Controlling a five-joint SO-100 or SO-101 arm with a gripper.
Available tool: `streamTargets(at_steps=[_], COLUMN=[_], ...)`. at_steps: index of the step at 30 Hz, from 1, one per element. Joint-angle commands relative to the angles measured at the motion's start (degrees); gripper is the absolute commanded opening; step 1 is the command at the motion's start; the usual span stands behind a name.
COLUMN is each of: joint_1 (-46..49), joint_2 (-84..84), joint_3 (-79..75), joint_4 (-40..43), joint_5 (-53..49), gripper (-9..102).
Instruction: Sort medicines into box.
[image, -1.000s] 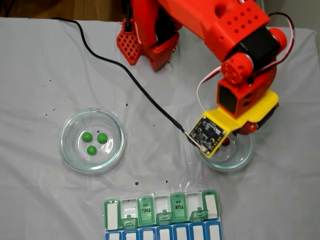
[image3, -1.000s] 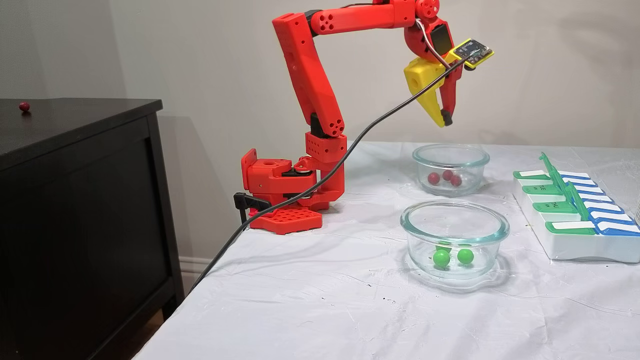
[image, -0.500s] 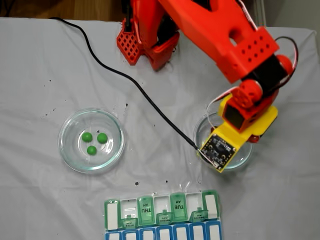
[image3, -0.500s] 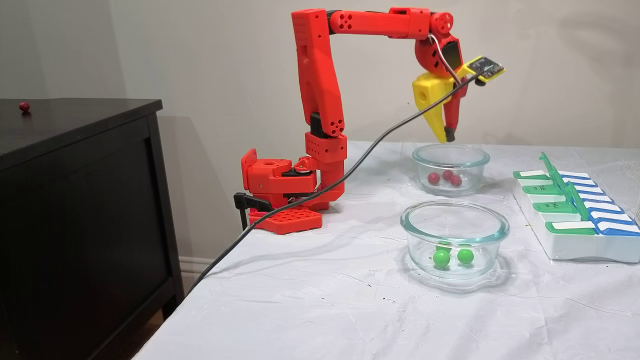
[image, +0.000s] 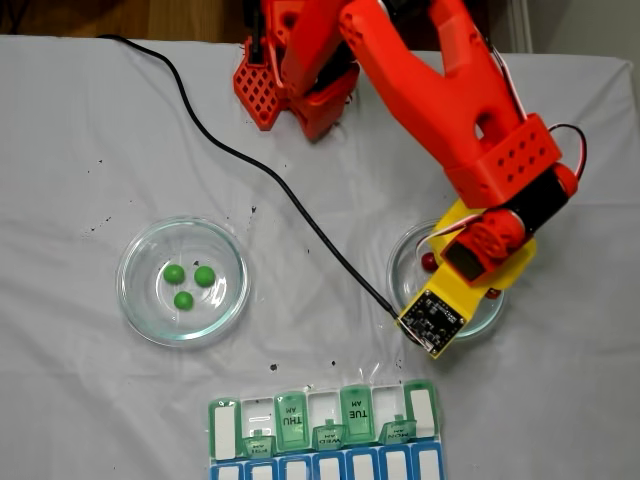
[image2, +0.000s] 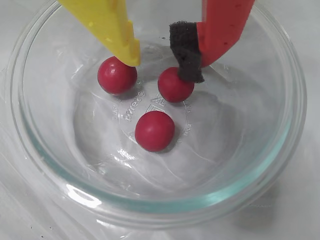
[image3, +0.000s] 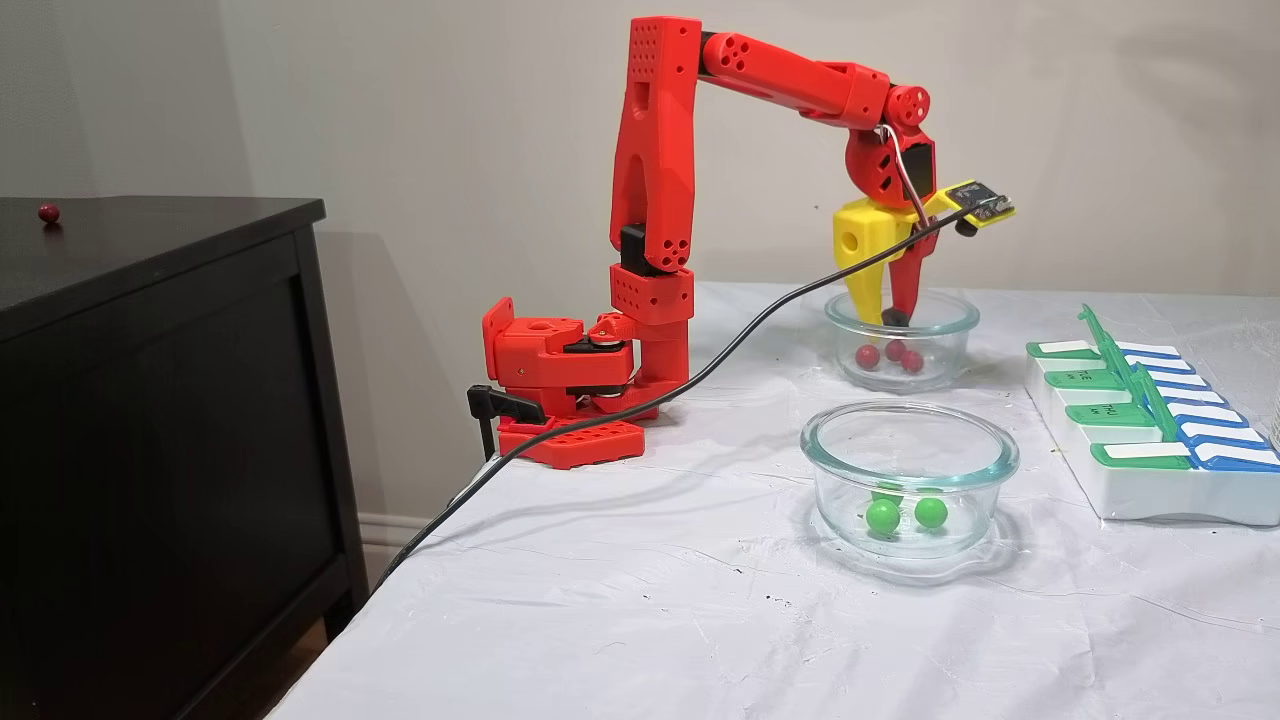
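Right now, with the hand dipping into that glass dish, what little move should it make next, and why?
Probably keep lowering, shifting slightly so one red pill sits between the fingers, then close. The hand is open, with its tips inside the dish, a pill under each tip and none between them. In a fixed view the tips hang above the pills.

I see two glass dishes on table (image: 80, 120), well apart: in top-down fixed view one dish (image: 183, 281) at left, other dish (image: 446, 283) at right under arm (image: 440, 90). Three pills (image: 189, 283) in left dish, three more pills (image2: 150, 97) in right dish (one off by itself, toward wrist camera). Gripper (image2: 162, 60) tips inside right dish, above its pills. Box (image: 325, 430) at bottom edge, between dishes. Arm base (image: 295, 80) at top. Cable (image: 270, 180) in air over table from top left to wrist. In side fixed view cabinet (image3: 150, 400) left of table
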Motion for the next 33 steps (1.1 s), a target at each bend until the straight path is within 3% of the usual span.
streamTargets(at_steps=[1,21,33], joint_1=[-0.1,-1.0,-2.1], joint_2=[3.1,4.7,3.7], joint_3=[-4.0,-0.8,0.9], joint_4=[-0.1,-1.1,-2.5], joint_5=[0.5,1.1,1.4], gripper=[19,35,25])
